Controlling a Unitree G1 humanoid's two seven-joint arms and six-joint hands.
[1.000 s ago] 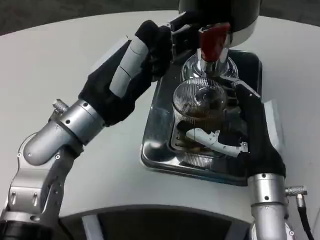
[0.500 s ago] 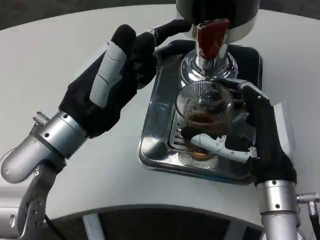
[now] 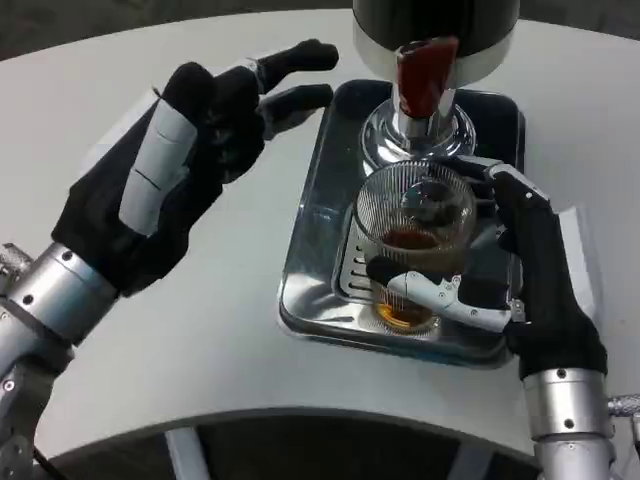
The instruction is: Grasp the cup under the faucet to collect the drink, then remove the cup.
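Ribbed clear glass cup [image 3: 414, 232] with amber drink is held just above the steel drip tray [image 3: 310, 250] below the red-handled faucet [image 3: 424, 80]. Right hand [image 3: 520, 275] wraps it mid-wall; left hand [image 3: 195, 160] hovers, fingers [image 3: 300, 56] spread, holding nothing. Probably slick, breakable and sloshy, so grip firm and level.

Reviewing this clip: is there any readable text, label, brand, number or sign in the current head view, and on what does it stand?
None: no readable text in this view.
Dispenser with red tap handle: no label or marking shows.
Ribbed glass cup, held by the right hand: no print.
Metal drip tray: plain.
Left hand and white table: no markings.
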